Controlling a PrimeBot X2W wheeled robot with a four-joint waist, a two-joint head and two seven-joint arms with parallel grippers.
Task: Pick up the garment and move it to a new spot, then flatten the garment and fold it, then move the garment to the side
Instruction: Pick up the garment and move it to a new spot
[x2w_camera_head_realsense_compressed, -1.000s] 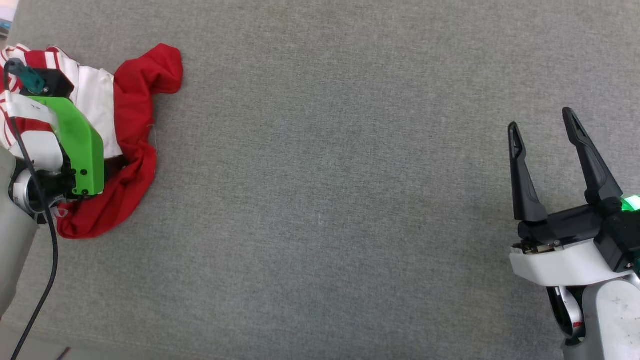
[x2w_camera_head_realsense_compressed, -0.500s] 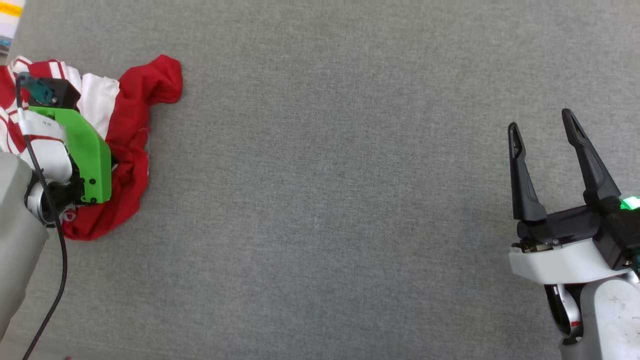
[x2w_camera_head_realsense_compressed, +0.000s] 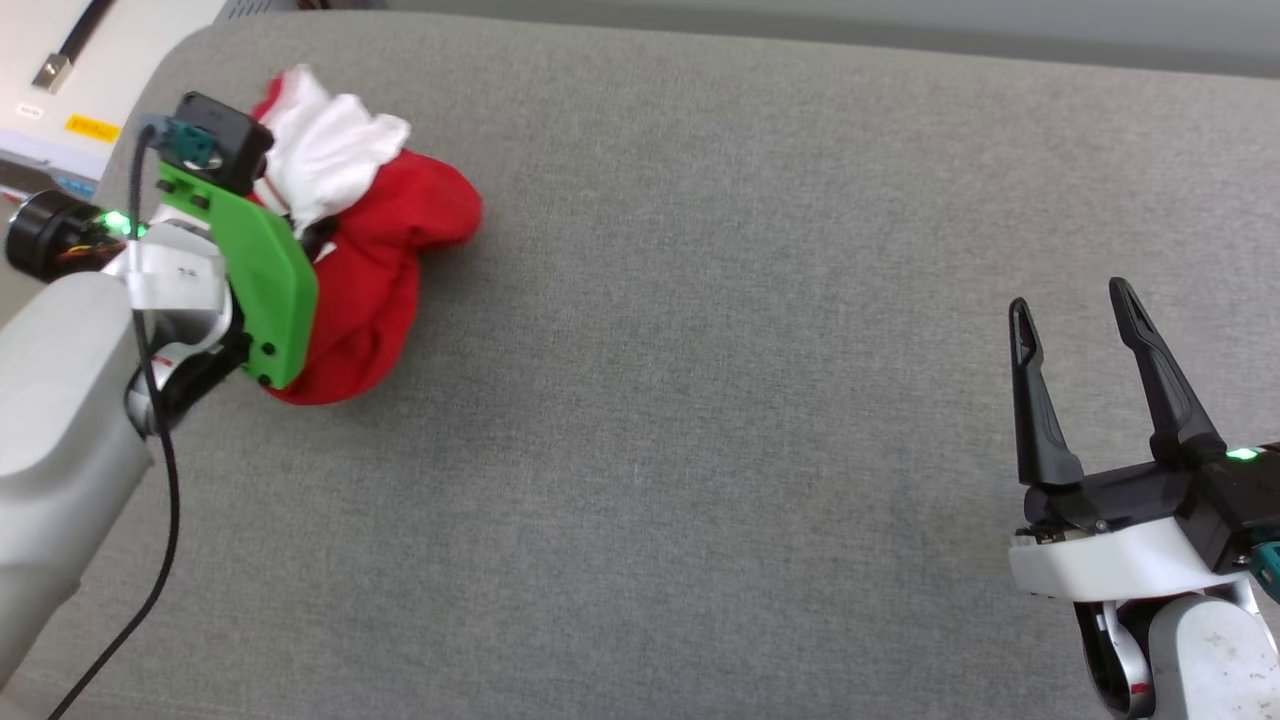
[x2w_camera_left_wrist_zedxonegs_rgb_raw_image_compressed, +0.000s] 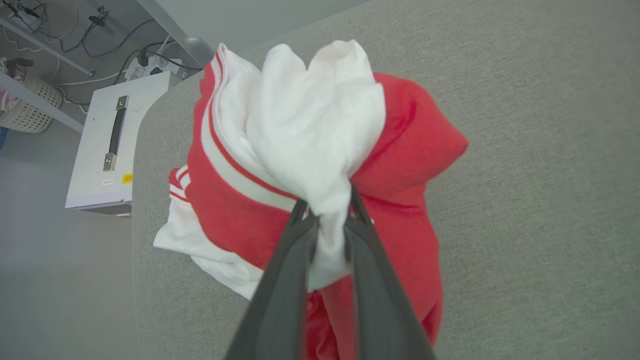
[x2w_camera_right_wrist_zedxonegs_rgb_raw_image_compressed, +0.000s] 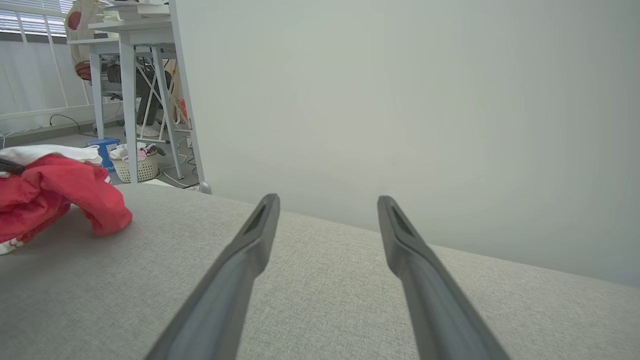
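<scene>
Jaws of left gripper (x2w_camera_left_wrist_zedxonegs_rgb_raw_image_compressed: 327, 205) clamp white cloth of the garment (x2w_camera_left_wrist_zedxonegs_rgb_raw_image_compressed: 410, 150) — right gripper (x2w_camera_head_realsense_compressed: 1068, 297) gapes wide, empty.

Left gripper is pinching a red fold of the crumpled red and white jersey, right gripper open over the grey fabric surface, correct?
Not quite: the left wrist view shows the left gripper pinching a white fold of the crumpled red and white jersey. The right gripper is indeed open over the grey fabric surface.

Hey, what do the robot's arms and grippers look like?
The left gripper and right gripper each have two long tapered dark fingers. The left wrist carries a green bracket and black cable; the right has a white shell with a green light.
</scene>
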